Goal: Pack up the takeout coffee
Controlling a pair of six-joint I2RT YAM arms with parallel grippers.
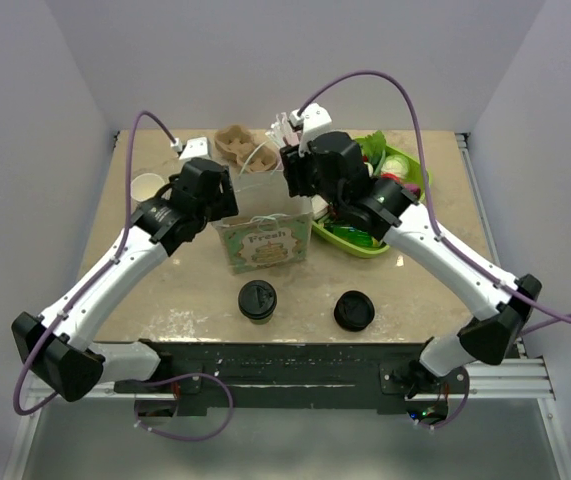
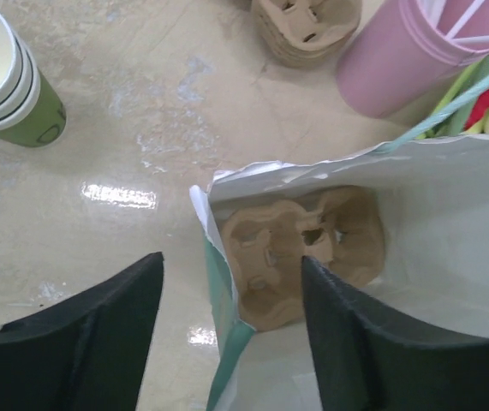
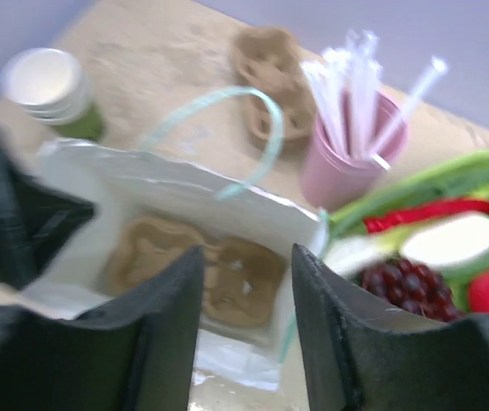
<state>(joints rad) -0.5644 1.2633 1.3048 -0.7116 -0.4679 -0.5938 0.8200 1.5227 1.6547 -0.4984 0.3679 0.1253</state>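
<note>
The takeout coffee (image 1: 257,299), a small cup with a black lid, stands on the table in front of the paper bag (image 1: 265,228). The bag stands open with a brown cup carrier (image 2: 300,253) lying in its bottom; the carrier also shows in the right wrist view (image 3: 201,265). My left gripper (image 1: 227,200) is open at the bag's left rim, its fingers (image 2: 98,342) straddling the bag's left wall (image 2: 218,282) without closing on it. My right gripper (image 1: 295,175) is open and empty above the bag's far right rim, and the right wrist view (image 3: 246,265) looks down into the bag.
A low stack of black lids (image 1: 354,311) sits right of the coffee. White lidless cups (image 2: 4,77) stand at the far left. Spare carriers (image 2: 304,30) and a pink cup of straws (image 3: 351,163) are behind the bag. A green tray of food (image 3: 450,231) lies to its right.
</note>
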